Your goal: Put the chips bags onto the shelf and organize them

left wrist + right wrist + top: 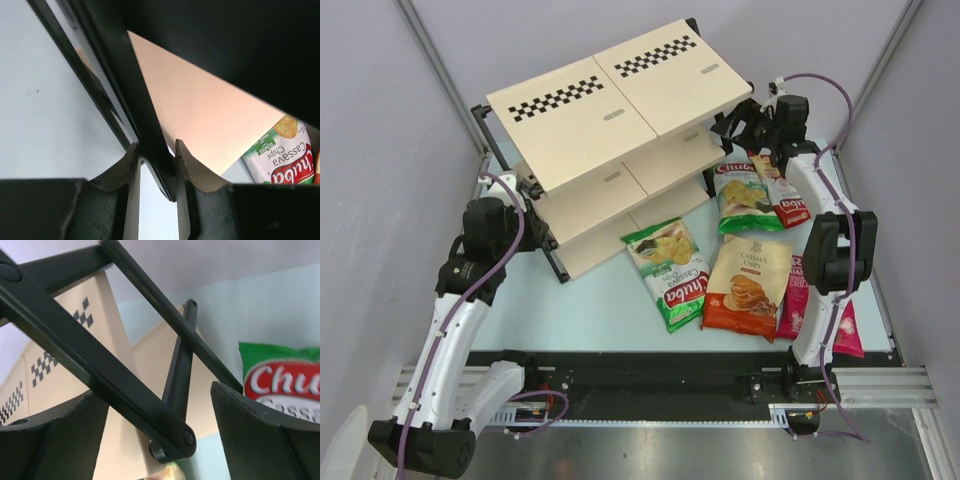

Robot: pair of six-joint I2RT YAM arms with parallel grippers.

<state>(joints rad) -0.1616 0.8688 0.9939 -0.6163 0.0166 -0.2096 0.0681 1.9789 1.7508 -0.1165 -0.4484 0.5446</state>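
Black tubing of the shelf [610, 100] sits pinched in the narrow left claw [155, 150] at its left end, while the right claw [157, 392] gapes wide around a frame bar at the other end, and five chip bags [748, 288] lie on the table [590, 310] just beside it.
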